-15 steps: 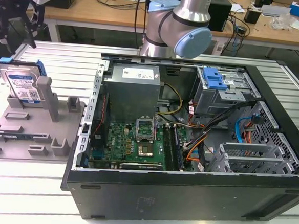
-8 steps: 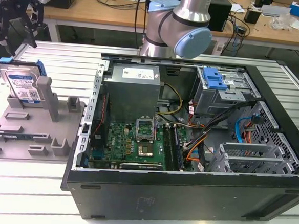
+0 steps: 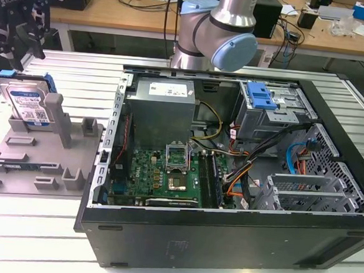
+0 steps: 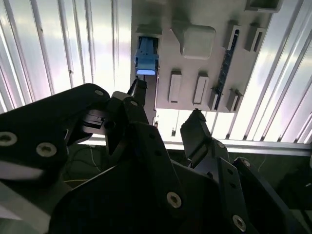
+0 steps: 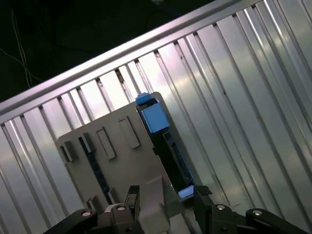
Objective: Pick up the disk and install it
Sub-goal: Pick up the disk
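Gripper (image 4: pixel 166 109) hangs above upright disk (image 3: pixel 29 104) in holder (image 3: pixel 43 158); fingers (image 5: pixel 132 194) spread apart, clear of disk.

Silver arm (image 3: pixel 231 9) with rounded pale blue joint caps (image 3: pixel 235 49); the gripper (image 4: pixel 167 105) is black, angular and studded with small silver screws (image 4: pixel 171 198)

We can read no print here. The disk (image 3: pixel 23 97) carries a white-and-blue label (image 3: pixel 35 112) with writing too small for us, and the white sticker (image 3: pixel 166 87) on the grey box (image 3: pixel 161 119) is likewise illegible.
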Controlling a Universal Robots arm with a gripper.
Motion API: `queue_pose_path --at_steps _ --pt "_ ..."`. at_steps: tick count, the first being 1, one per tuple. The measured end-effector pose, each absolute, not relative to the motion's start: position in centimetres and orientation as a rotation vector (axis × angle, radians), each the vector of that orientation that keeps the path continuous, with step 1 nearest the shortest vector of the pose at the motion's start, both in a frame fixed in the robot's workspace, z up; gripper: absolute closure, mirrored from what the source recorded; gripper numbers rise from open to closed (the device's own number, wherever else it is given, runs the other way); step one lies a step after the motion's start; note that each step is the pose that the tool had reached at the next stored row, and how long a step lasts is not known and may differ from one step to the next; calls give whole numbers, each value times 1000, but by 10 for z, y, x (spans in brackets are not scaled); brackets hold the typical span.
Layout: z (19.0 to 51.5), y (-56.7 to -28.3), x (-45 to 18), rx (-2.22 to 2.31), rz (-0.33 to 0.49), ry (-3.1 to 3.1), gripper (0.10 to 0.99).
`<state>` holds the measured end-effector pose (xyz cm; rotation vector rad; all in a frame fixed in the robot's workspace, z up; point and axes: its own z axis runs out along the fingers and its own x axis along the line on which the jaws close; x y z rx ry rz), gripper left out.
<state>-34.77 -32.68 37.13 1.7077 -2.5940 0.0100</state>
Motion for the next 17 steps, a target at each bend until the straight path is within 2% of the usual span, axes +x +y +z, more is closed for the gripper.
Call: queue_pose_path --at_steps 11,17 --pt "368 -327 -348 2043 23 -2343 525" --pt "368 -325 -348 2061 28 -2324 525"
